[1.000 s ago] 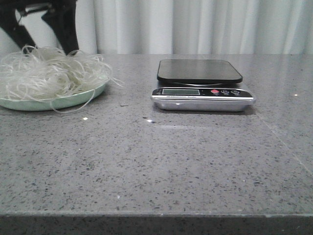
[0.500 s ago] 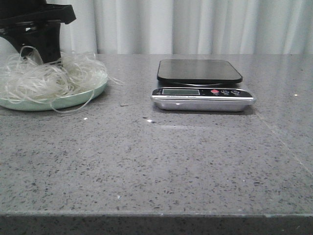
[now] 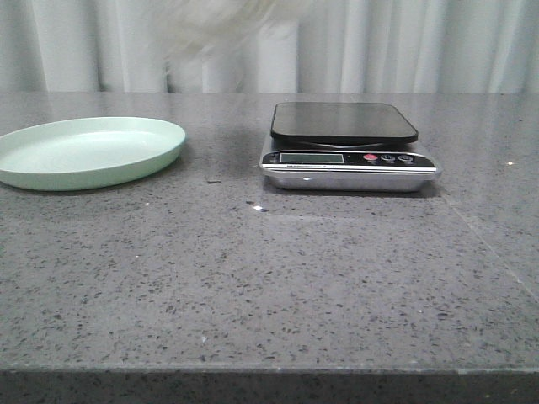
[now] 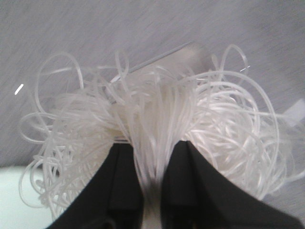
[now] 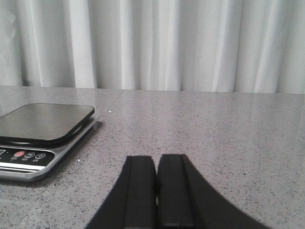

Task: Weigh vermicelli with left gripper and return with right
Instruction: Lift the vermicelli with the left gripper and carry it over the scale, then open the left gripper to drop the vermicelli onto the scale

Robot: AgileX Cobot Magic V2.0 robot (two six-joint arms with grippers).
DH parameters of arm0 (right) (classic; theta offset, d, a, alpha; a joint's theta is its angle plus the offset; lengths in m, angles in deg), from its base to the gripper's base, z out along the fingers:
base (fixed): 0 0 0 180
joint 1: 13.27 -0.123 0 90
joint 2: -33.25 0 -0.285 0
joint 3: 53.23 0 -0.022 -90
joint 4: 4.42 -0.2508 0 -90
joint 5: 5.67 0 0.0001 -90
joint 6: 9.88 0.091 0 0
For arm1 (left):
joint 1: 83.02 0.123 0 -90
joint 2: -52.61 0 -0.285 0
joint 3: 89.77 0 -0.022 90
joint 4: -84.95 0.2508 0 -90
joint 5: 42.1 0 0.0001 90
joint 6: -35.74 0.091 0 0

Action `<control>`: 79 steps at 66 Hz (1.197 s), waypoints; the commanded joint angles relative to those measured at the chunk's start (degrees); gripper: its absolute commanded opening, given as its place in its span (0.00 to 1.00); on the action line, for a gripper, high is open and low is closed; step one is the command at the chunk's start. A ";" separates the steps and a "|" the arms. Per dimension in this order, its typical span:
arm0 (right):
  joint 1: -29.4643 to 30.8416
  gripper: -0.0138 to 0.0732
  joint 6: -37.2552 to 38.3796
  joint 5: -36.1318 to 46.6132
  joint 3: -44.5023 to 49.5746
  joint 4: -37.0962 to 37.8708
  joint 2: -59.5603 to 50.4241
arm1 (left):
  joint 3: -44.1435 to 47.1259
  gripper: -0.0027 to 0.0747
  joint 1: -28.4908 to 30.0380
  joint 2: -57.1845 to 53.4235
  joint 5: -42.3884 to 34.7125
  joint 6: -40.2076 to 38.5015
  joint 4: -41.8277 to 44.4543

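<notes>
Gripping vermicelli (image 4: 157, 124) in left end effector (image 4: 151, 186), lifted clear of desk (image 3: 253, 278); blurred at top of front view. Right end effector (image 5: 156, 186) clenched, nothing held. Farther back: bare green plate (image 3: 88, 151), scale (image 3: 347, 147).

On the surface (image 3: 253, 278) only two things stand in the way: the plate (image 3: 88, 151) at the left and the scale (image 3: 347, 147) right of centre, well apart with bare stone between them. The near half lies open, as does the stretch right of the scale.
</notes>
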 commanded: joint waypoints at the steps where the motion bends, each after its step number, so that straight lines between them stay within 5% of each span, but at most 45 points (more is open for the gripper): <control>1: 0.21 0.34 0.01 4.38 -0.46 0.23 -1.00 | -7.93 0.20 -2.74 1.13 -2.34 -0.51 -1.58; 33: 0.21 0.34 0.01 4.38 -0.46 0.23 -1.00 | -20.03 0.21 -8.12 19.59 1.65 -0.35 0.29; 42: 0.21 0.34 0.01 4.38 -0.46 0.23 -1.00 | -20.03 0.32 -8.09 21.81 0.91 0.18 0.73; 59: 0.21 0.34 0.01 4.38 -0.46 0.23 -1.00 | -21.13 0.69 -8.09 22.10 -1.75 0.18 1.11; 79: 0.21 0.34 0.01 4.38 -0.46 0.23 -1.05 | -33.93 0.68 -8.09 20.39 4.99 0.18 6.82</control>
